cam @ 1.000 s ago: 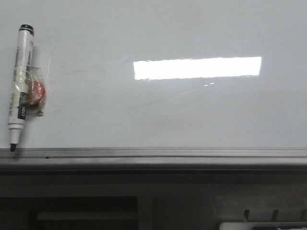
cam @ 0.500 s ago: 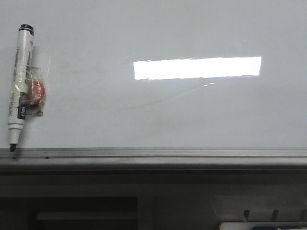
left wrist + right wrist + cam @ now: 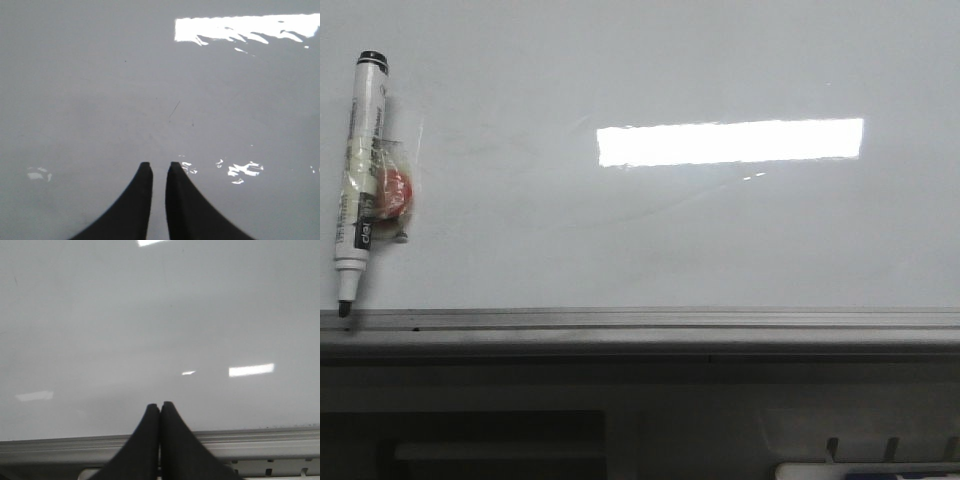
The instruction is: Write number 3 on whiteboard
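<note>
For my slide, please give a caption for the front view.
Blank whiteboard with a marker pen at its left edge; no digit written yet.

Glossy white-grey whiteboard (image 3: 720,230), grey rail (image 3: 650,322), white black-capped marker (image 3: 360,170).

place: office or classroom-like room | evidence: large glossy whiteboard (image 3: 650,220) with grey metal bottom rail (image 3: 650,320); marker pen (image 3: 358,170) fixed to board; ceiling-light reflection (image 3: 730,141)
</note>
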Robot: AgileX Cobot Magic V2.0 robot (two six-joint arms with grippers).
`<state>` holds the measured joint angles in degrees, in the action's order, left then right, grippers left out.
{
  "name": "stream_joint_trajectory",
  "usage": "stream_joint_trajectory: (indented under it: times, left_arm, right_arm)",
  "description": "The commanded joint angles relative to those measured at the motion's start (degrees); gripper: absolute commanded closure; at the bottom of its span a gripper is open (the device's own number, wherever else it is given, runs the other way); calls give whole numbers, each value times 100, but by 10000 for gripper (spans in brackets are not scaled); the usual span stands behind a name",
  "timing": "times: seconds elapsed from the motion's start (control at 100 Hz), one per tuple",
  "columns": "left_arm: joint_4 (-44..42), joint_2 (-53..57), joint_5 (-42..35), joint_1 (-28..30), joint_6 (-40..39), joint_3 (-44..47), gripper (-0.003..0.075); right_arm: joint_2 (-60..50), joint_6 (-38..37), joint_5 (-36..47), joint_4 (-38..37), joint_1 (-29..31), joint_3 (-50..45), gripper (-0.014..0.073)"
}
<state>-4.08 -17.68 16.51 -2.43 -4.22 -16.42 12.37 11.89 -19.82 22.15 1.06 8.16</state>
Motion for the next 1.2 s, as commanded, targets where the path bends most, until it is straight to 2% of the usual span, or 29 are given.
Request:
stream_joint_trajectory:
  times: [0.0, 0.05, 0.1, 0.21, 0.37, 0.61, 0.76, 0.86, 0.97, 1.19]
  left_arm:
    - [45, -84, -647, -84, -30, -197, 497]
    - [47, -84, -815, -97, -30, -169, 423]
    - [47, -84, -1096, -97, -30, -113, 390]
    - [203, -84, -1651, -97, -41, 21, 384]
    - [203, -84, -1839, -322, -31, 21, 378]
    - [203, -320, -1607, -1732, -42, -108, 352]
    - [303, -977, -1597, -2897, -42, -200, 353]
    - [534, -1552, -1651, -3438, -42, -265, 352]
    - [1083, -2115, -1748, -3772, -42, -273, 352]
    - [1585, -3001, -2141, -3825, -42, -273, 352]
  right_arm:
    - [98, -13, 373, 109, 31, 208, 654]
    - [98, -13, 373, 109, 31, 208, 654]
    - [98, -13, 373, 109, 31, 208, 654]
    - [98, -13, 373, 109, 31, 208, 654]
    - [98, -13, 553, 109, 31, 208, 654]
    - [98, -13, 859, 170, 31, 208, 654]
    - [98, -13, 791, 358, 31, 198, 654]
    - [98, -13, 802, 358, 31, 198, 654]
    - [98, -13, 791, 358, 31, 198, 654]
    - [98, -13, 791, 358, 31, 198, 654]
